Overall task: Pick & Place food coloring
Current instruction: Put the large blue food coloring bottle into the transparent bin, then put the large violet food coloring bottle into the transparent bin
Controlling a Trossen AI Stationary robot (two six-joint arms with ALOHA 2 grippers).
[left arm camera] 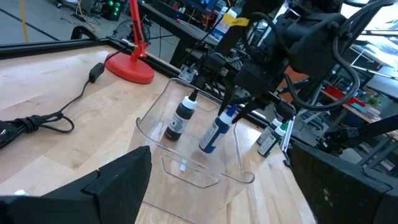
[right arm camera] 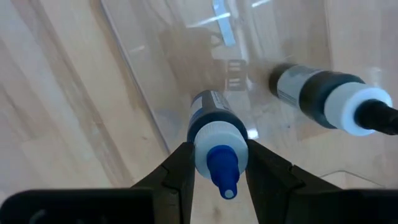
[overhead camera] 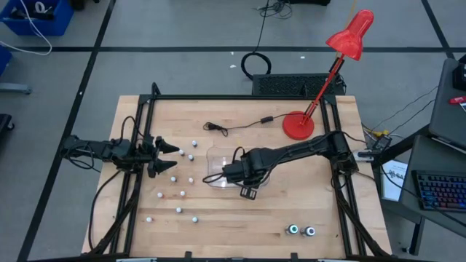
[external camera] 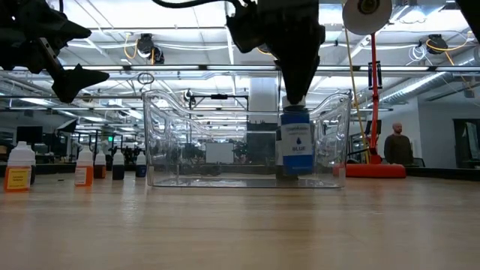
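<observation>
1. The right gripper (external camera: 294, 96) is covering the blue bottle (external camera: 295, 144)'s cap at centre frame
2. Loose bottles (overhead camera: 182, 193) are showing too small for colours
3. The lamp (external camera: 373, 90)'s shade is wholly in view at the upper right

My wooden worktop (overhead camera: 306, 196) carries a clear tub (overhead camera: 218, 166) at centre frame, small white-capped bottles (overhead camera: 182, 193) scattered centre-left, a red lamp (overhead camera: 298, 125) upper right, and a black cable (overhead camera: 237, 127).

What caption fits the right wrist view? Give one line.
Right gripper lowers a blue bottle into the clear tub beside a dark bottle.
</observation>
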